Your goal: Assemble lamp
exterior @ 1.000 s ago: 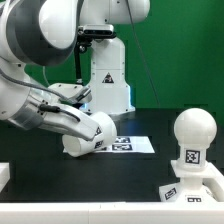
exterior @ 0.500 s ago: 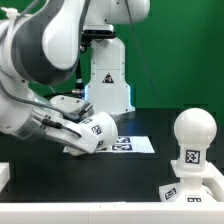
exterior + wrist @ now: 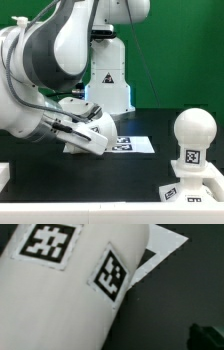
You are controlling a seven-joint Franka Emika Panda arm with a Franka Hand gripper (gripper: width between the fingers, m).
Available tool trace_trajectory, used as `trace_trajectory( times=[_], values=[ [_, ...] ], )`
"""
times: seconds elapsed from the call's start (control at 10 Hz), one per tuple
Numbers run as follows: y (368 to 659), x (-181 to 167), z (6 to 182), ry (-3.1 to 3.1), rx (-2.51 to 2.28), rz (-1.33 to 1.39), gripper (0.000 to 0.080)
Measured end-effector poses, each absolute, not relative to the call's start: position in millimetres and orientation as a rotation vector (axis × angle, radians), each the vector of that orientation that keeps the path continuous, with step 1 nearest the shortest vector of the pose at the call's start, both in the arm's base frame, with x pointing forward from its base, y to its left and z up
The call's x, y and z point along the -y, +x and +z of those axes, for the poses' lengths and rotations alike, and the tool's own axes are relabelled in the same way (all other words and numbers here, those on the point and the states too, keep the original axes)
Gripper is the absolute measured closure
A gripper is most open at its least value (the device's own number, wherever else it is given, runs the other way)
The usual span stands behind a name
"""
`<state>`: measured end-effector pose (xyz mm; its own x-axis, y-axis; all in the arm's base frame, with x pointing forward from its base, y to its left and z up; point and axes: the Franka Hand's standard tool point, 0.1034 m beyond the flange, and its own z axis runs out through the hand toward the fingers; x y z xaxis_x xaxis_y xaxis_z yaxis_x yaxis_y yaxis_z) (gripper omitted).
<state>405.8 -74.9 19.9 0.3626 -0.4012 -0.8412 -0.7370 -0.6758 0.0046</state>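
The white tapered lamp shade (image 3: 93, 131) lies tilted on its side at my gripper (image 3: 82, 128), on the table at the exterior view's left of the marker board (image 3: 137, 145). The gripper is closing on the shade. In the wrist view the shade (image 3: 55, 297) fills most of the picture with two square tags on it; one dark fingertip (image 3: 207, 337) shows beside it. The rounded bulb (image 3: 192, 128) stands on the flat base (image 3: 198, 186) at the exterior view's right, apart from the gripper.
The robot's big white body (image 3: 108, 75) stands behind the marker board. A corner of the marker board (image 3: 164, 242) shows past the shade in the wrist view. A white edge piece (image 3: 4, 177) lies at the exterior view's left front.
The shade still lies on the table, and the gripper has come down to it. The arm has swung slightly. Bulb and base have not moved.
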Motion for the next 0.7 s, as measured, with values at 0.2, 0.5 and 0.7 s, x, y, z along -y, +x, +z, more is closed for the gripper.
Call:
trace_trajectory(
  times=[0.2,0.5,0.7],
  values=[
    [405.9,75.2,19.8,-2.256,-0.996,1.233,0.0309],
    [405.8,75.7,19.6,-2.256,-0.997,1.233,0.0749],
    [405.7,75.9,19.6,-2.256,-0.998,1.233,0.0754]
  ],
)
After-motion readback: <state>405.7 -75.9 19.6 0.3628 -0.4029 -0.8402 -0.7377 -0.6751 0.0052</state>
